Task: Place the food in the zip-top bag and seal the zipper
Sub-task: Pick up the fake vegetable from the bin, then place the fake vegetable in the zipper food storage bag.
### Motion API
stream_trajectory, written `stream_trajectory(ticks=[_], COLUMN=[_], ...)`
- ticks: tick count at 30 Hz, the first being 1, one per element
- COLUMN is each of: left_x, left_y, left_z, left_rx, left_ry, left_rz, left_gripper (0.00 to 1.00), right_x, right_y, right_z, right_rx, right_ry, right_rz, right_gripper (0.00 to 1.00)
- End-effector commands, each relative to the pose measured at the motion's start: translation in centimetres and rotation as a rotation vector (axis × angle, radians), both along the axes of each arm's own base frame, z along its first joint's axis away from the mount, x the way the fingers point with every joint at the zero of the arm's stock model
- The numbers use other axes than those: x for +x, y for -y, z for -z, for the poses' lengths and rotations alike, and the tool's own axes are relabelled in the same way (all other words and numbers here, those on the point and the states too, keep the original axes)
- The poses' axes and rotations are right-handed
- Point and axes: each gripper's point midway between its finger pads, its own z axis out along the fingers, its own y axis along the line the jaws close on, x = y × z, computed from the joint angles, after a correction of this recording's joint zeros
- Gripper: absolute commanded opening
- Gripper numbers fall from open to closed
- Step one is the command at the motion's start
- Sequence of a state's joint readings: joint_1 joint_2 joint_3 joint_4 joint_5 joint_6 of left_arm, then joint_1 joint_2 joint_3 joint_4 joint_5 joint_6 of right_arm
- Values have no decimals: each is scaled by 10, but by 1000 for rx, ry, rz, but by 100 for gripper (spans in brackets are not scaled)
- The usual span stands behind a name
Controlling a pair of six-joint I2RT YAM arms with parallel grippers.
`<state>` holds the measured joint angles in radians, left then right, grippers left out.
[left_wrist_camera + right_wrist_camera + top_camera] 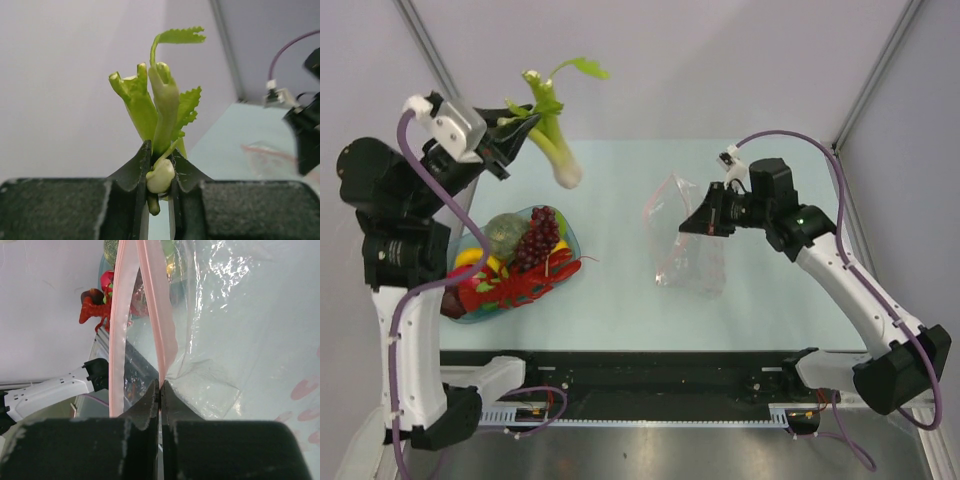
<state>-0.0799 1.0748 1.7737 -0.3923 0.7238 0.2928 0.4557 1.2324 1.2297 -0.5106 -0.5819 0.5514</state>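
My left gripper [525, 128] is shut on the pale green celery stalk [552, 130] and holds it high above the table's far left; in the left wrist view the celery [160, 107] sticks up from between the fingers. My right gripper [692, 222] is shut on the pink zipper strip [156, 315] of the clear zip-top bag [688, 240], holding it lifted with its mouth open; the bag's bottom rests on the table. The red lobster [525, 285], dark red grape bunch [538, 238] and other toy vegetables lie in the dish.
The translucent blue-green dish [570, 238] sits at the table's left with food heaped in it. Both arm bases and a black rail [650, 385] run along the near edge. Grey walls close in the back and right.
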Motion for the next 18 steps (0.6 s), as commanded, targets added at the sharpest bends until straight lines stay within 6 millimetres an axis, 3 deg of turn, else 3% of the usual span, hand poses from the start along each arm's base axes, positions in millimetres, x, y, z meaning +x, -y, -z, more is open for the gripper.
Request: stream_trajectory(ticks=[1,4,7,11,14,18], left_x=[-20,-26,-27,-21,-17,-16], left_y=[38,54,74,98,108,110], left_z=[-39,-42,-33,-7,4,-5], left_rx=[-218,-273,-305,-296,-293,-315], left_ry=[-63,-123,-201,-277,-298,-291], left_rz=[219,300,372,404,416,421], left_gripper=[0,0,0,0,0,0], right_x=[24,31,32,28,27,26], right_y=[-16,-20,-26,-36,-36,-35], right_z=[-40,-44,-52,-64,-69,-61], right_rx=[59,66,98,131,128,116], right_ry=[129,134,136,161,186,170], right_rz=[45,58,48,11,7,8], right_gripper=[0,0,0,0,0,0])
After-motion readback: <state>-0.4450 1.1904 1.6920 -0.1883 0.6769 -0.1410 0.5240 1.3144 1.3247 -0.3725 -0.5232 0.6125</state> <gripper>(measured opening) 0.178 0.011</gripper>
